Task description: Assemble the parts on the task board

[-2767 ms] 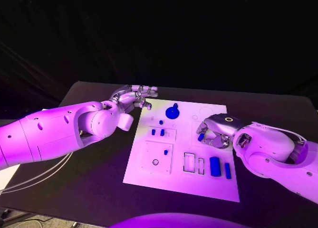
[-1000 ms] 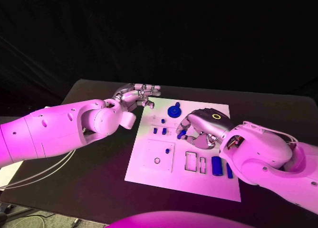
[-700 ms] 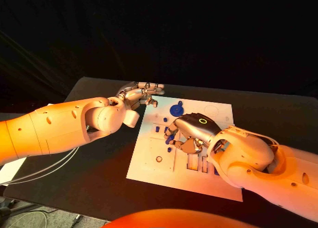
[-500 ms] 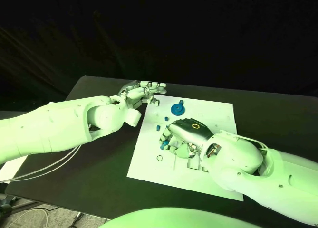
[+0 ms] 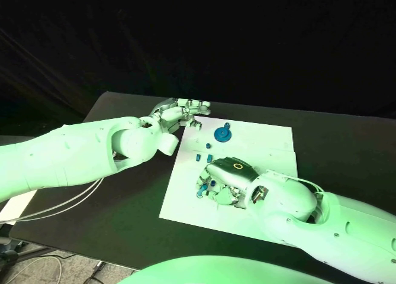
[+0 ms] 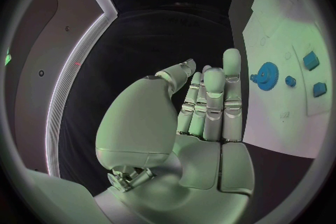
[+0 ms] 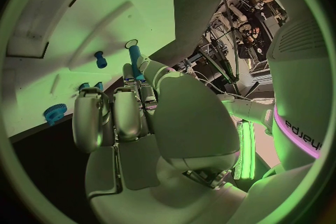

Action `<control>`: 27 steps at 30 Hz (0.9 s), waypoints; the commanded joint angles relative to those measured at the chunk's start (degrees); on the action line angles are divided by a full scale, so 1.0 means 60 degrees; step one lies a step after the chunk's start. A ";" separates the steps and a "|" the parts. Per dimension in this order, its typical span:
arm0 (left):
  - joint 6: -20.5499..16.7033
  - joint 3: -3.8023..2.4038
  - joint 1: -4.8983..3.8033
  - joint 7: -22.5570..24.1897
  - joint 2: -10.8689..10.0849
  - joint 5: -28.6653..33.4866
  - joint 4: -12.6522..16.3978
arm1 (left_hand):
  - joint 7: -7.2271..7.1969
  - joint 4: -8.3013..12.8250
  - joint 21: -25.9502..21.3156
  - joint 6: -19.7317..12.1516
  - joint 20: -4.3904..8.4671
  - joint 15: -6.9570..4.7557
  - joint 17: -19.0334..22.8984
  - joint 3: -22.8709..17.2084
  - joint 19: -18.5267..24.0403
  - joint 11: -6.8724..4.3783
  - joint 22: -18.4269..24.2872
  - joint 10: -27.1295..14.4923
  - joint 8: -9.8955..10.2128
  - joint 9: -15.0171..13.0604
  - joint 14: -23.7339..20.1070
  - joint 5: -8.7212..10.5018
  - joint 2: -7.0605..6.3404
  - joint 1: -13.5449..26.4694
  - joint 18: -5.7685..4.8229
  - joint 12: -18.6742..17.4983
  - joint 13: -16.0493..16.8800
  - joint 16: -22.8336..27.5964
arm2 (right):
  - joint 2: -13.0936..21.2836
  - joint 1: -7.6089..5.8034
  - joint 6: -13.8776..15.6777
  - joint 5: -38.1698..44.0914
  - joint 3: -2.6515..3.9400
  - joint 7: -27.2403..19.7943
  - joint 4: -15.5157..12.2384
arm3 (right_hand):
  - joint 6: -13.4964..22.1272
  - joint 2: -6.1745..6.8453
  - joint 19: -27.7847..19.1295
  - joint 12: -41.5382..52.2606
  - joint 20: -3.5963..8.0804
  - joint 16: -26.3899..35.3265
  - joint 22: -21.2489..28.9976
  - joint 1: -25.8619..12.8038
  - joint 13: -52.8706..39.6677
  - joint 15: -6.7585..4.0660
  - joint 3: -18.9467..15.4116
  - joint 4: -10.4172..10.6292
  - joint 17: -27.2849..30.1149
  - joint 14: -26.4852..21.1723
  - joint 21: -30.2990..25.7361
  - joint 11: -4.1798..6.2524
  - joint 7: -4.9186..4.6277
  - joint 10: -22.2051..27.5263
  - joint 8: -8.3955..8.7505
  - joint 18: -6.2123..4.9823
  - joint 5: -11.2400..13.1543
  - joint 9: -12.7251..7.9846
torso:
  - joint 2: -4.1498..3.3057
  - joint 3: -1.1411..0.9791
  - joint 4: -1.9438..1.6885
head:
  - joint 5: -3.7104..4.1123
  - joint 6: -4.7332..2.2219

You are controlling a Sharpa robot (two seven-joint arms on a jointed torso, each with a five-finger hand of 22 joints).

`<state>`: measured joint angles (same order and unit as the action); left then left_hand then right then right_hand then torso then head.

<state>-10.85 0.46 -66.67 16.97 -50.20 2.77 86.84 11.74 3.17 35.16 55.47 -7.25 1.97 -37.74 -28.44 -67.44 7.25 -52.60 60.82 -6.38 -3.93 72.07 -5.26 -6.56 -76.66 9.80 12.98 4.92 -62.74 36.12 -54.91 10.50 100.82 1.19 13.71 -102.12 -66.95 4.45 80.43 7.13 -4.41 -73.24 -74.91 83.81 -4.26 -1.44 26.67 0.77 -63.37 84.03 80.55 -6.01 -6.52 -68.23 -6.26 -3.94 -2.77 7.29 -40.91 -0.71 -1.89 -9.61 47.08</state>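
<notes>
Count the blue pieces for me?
6: a gear, two small blocks side by side, two short pegs standing, a long peg in the right hand's fingers. More may hide under that arm.

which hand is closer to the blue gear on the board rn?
Left. The left hand hovers off the task board's far corner, beside the blue gear; the right hand works mid-board, farther away.

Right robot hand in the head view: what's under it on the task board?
The right robot hand hangs over the middle of the task board, pinching a blue peg. A small blue part and a ring show beside it; the board beneath the palm is covered.
</notes>
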 commanded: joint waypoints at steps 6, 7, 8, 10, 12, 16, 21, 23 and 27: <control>0.0189 -0.0005 -0.0003 0.0062 0.0015 -0.0025 0.0017 | -0.0006 -0.0009 -0.0063 -0.0074 -0.0051 0.0003 0.0008 0.0053 0.0001 -0.0005 0.0016 -0.0058 -0.0031 0.0008 -0.0088 -0.0054 0.0087 0.0035 0.0106 0.0044 -0.0011 0.0030 | -0.0094 0.0024 -0.0434 0.0053 -0.0027 -0.0071 0.0103 | 0.0014 -0.0072 -0.0024 -0.0010 -0.0060 -0.0035 -0.0317 0.0147 0.0005 0.0021 0.0148 -0.0097 0.0007 0.0289 0.0005 0.0466 -0.0077 -0.0532 0.0048 0.0078 -0.0055 0.0017 | -0.0009 -0.0005 -0.0009 | -0.0020 0.0039; 0.0190 -0.0005 -0.0003 0.0061 0.0014 -0.0025 0.0016 | -0.0006 -0.0009 -0.0063 -0.0074 -0.0051 0.0003 0.0008 0.0053 0.0001 -0.0005 0.0016 -0.0058 -0.0031 0.0008 -0.0088 -0.0054 0.0087 0.0035 0.0106 0.0044 -0.0011 0.0030 | -0.0103 0.0025 -0.0453 0.0062 -0.0030 -0.0055 0.0125 | 0.0014 -0.0072 -0.0024 -0.0010 -0.0060 -0.0035 -0.0317 0.0147 0.0005 0.0021 0.0148 -0.0097 0.0007 0.0289 0.0005 0.0466 -0.0077 -0.0532 0.0048 0.0078 -0.0055 0.0017 | -0.0010 -0.0005 -0.0011 | -0.0022 0.0044; 0.0191 -0.0005 -0.0003 0.0060 0.0014 -0.0025 0.0016 | -0.0006 -0.0009 -0.0063 -0.0074 -0.0051 0.0003 0.0008 0.0053 0.0001 -0.0005 0.0016 -0.0058 -0.0031 0.0008 -0.0088 -0.0054 0.0087 0.0035 0.0106 0.0044 -0.0011 0.0030 | -0.0113 0.0025 -0.0473 0.0075 -0.0033 -0.0035 0.0149 | 0.0014 -0.0072 -0.0024 -0.0010 -0.0060 -0.0035 -0.0317 0.0147 0.0005 0.0021 0.0148 -0.0097 0.0007 0.0289 0.0005 0.0466 -0.0077 -0.0532 0.0048 0.0078 -0.0055 0.0017 | -0.0010 -0.0005 -0.0009 | -0.0025 0.0049; 0.0193 -0.0005 -0.0003 0.0058 0.0014 -0.0025 0.0016 | -0.0006 -0.0009 -0.0063 -0.0074 -0.0051 0.0003 0.0008 0.0053 0.0001 -0.0005 0.0016 -0.0058 -0.0031 0.0008 -0.0088 -0.0054 0.0087 0.0035 0.0106 0.0044 -0.0011 0.0030 | -0.0136 0.0026 -0.0514 0.0118 -0.0038 0.0003 0.0190 | 0.0015 -0.0072 -0.0039 -0.0015 -0.0063 -0.0029 -0.0299 0.0139 0.0003 0.0024 0.0155 -0.0101 0.0017 0.0287 -0.0008 0.0463 -0.0080 -0.0533 0.0051 0.0073 -0.0058 0.0019 | -0.0005 -0.0002 -0.0002 | -0.0033 0.0060; 0.0196 -0.0005 -0.0003 0.0057 0.0014 -0.0025 0.0017 | -0.0006 -0.0009 -0.0063 -0.0074 -0.0051 0.0003 0.0008 0.0053 0.0001 -0.0005 0.0016 -0.0058 -0.0031 0.0008 -0.0088 -0.0054 0.0087 0.0035 0.0106 0.0044 -0.0011 0.0030 | -0.0161 0.0026 -0.0569 0.0157 -0.0044 0.0041 0.0230 | 0.0015 -0.0072 -0.0040 -0.0016 -0.0063 -0.0029 -0.0298 0.0138 0.0003 0.0024 0.0155 -0.0101 0.0018 0.0287 -0.0008 0.0463 -0.0081 -0.0533 0.0051 0.0073 -0.0058 0.0019 | -0.0007 -0.0003 0.0000 | -0.0034 0.0062; 0.0197 -0.0005 -0.0003 0.0055 0.0012 -0.0025 0.0017 | -0.0004 -0.0008 -0.0067 -0.0079 -0.0053 0.0004 0.0016 0.0062 0.0000 -0.0003 0.0019 -0.0065 -0.0037 0.0006 -0.0091 -0.0054 0.0093 0.0034 0.0106 0.0056 -0.0011 0.0029 | -0.0208 0.0026 -0.0655 0.0235 -0.0062 0.0103 0.0286 | 0.0018 -0.0072 -0.0047 -0.0022 -0.0065 -0.0020 -0.0290 0.0129 0.0002 0.0027 0.0161 -0.0103 0.0033 0.0283 -0.0014 0.0460 -0.0085 -0.0533 0.0055 0.0071 -0.0059 0.0021 | -0.0006 0.0001 -0.0007 | -0.0031 0.0080; 0.0197 -0.0005 -0.0003 0.0050 -0.0002 -0.0025 0.0026 | -0.0004 -0.0008 -0.0067 -0.0079 -0.0053 0.0004 0.0016 0.0062 0.0000 -0.0003 0.0019 -0.0065 -0.0037 0.0006 -0.0091 -0.0054 0.0093 0.0034 0.0106 0.0056 -0.0011 0.0029 | -0.0268 0.0026 -0.0720 0.0477 -0.0086 0.0180 0.0312 | 0.0023 -0.0071 -0.0053 -0.0031 -0.0068 -0.0021 -0.0284 0.0119 0.0002 0.0030 0.0168 -0.0108 0.0032 0.0282 -0.0019 0.0456 -0.0088 -0.0529 0.0061 0.0069 -0.0060 0.0023 | -0.0007 -0.0002 -0.0005 | -0.0040 0.0093; 0.0199 -0.0005 -0.0003 0.0046 -0.0004 -0.0025 0.0027 | -0.0004 -0.0008 -0.0067 -0.0079 -0.0053 0.0004 0.0016 0.0062 0.0000 -0.0003 0.0019 -0.0065 -0.0037 0.0006 -0.0091 -0.0054 0.0093 0.0034 0.0106 0.0056 -0.0011 0.0029 | -0.0301 0.0026 -0.0736 0.0587 -0.0094 0.0204 0.0315 | 0.0032 -0.0065 -0.0056 -0.0044 -0.0072 -0.0017 -0.0283 0.0106 0.0002 0.0034 0.0175 -0.0115 0.0039 0.0280 -0.0020 0.0451 -0.0092 -0.0522 0.0069 0.0068 -0.0059 0.0025 | -0.0002 0.0000 -0.0003 | -0.0036 0.0097; 0.0204 -0.0005 -0.0003 0.0041 -0.0003 -0.0025 0.0030 | -0.0004 -0.0008 -0.0067 -0.0079 -0.0053 0.0004 0.0016 0.0062 0.0000 -0.0003 0.0019 -0.0065 -0.0037 0.0006 -0.0091 -0.0054 0.0093 0.0034 0.0106 0.0056 -0.0011 0.0029 | -0.0360 0.0026 -0.0833 0.0732 -0.0114 0.0227 0.0322 | 0.0135 -0.0005 -0.0112 -0.0148 -0.0102 0.0015 -0.0228 -0.0019 0.0014 0.0072 0.0176 -0.0125 0.0096 0.0262 -0.0063 0.0408 -0.0130 -0.0418 0.0149 0.0053 -0.0063 0.0023 | 0.0000 0.0002 -0.0006 | -0.0031 0.0095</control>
<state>-10.73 0.46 -66.67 16.94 -50.29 2.76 86.87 11.74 3.17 34.96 55.47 -7.25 1.97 -37.69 -28.45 -67.44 7.25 -52.56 60.82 -6.38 -3.94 72.07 -5.26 -6.56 -76.66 9.81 12.98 4.92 -62.74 34.11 -54.92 7.81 103.07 0.73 14.40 -100.27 -66.36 4.45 79.89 6.73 -4.95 -73.23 -74.95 83.81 -4.23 -1.43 27.05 0.35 -62.85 84.03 80.43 -6.01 -7.31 -68.23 -5.50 -3.95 -3.00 7.48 -40.94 -0.70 -1.92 -9.83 47.66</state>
